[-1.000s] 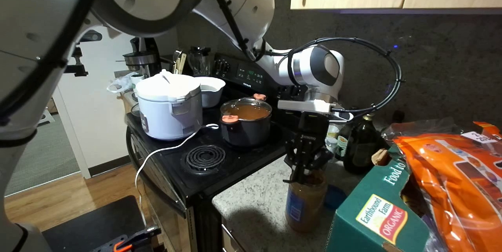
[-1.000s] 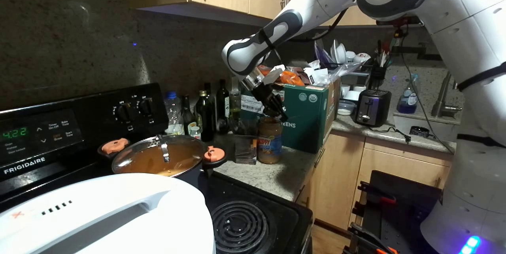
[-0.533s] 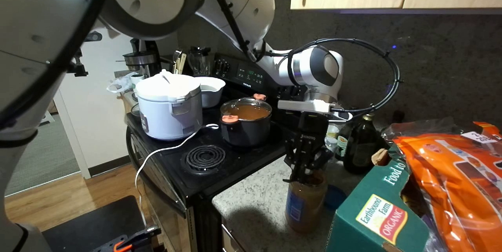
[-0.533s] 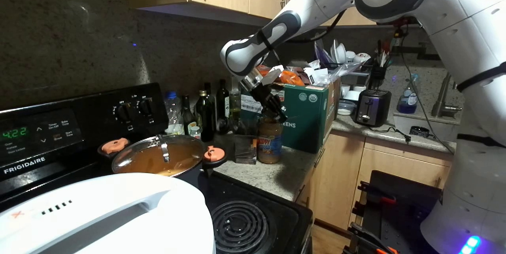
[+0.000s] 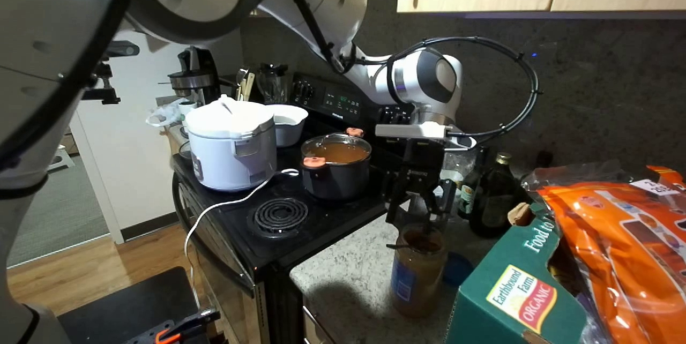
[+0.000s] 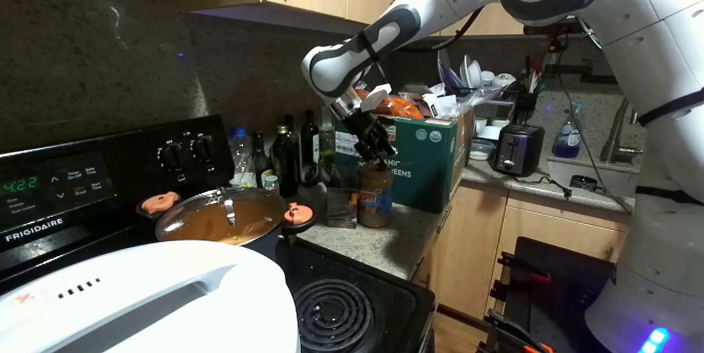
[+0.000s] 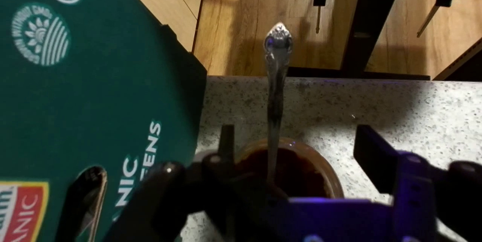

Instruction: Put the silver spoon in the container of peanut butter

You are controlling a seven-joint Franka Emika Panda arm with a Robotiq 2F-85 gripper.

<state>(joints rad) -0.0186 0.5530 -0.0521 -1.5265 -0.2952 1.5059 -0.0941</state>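
The claw (image 5: 419,211) sits higher than a moment ago, its jaws now parted and clear of the silver spoon (image 7: 277,66). The spoon leans inside the peanut butter jar (image 5: 418,285), handle jutting past the rim. On the counter (image 5: 343,258), a green box (image 5: 509,279) hems in the jar; dark bottles (image 5: 496,199) stand farther back.

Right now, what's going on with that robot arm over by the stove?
A robot arm is at work on getting a silver spoon into a jar of peanut butter on the counter. The spoon leans in the open jar, its handle sticking out past the rim; the bowl end is hidden. The claw is open over the jar and not gripping the spoon, so the placing looks done.
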